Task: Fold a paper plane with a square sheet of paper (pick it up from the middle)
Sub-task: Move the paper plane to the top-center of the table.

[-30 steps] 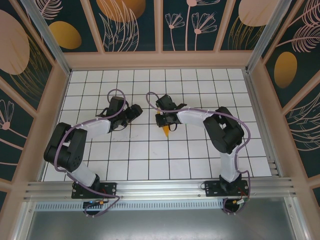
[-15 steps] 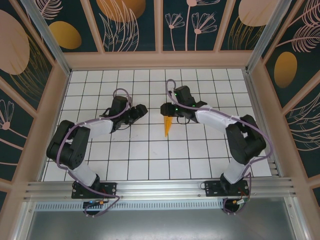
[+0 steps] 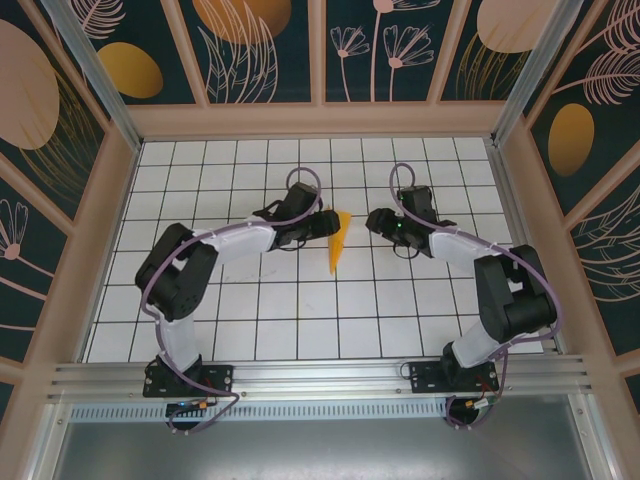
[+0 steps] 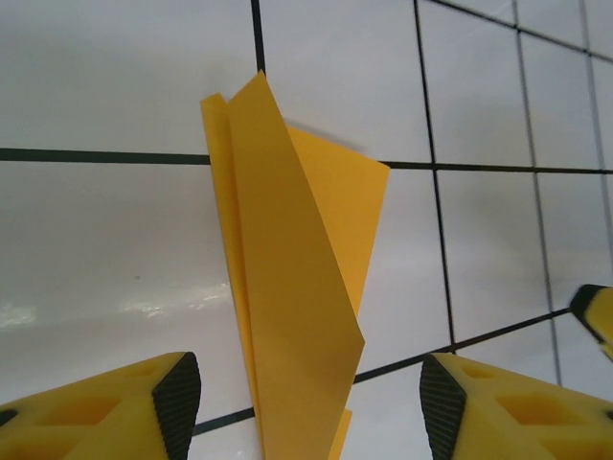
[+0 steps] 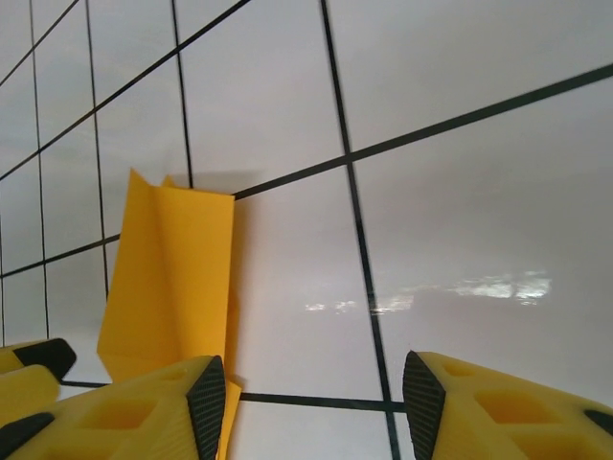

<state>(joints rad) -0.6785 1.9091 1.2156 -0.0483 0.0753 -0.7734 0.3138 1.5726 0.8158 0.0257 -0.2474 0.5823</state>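
White tiled table [image 3: 250, 330] carries the paper plane [image 3: 338, 243] at centre, between both arms. Treat the plane as light, thin and easily crushed; grip along the centre crease. Left gripper [image 4: 311, 398] straddles one end, fingers spread, apparently not touching. Right gripper [image 5: 314, 388] sits just beside, fingers spread, holding nothing. Both arms reach low and inward.

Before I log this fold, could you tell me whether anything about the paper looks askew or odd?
The paper plane is not lying flat on the tiled table: one wing stands up from its fold and casts a shadow. No tear is visible.
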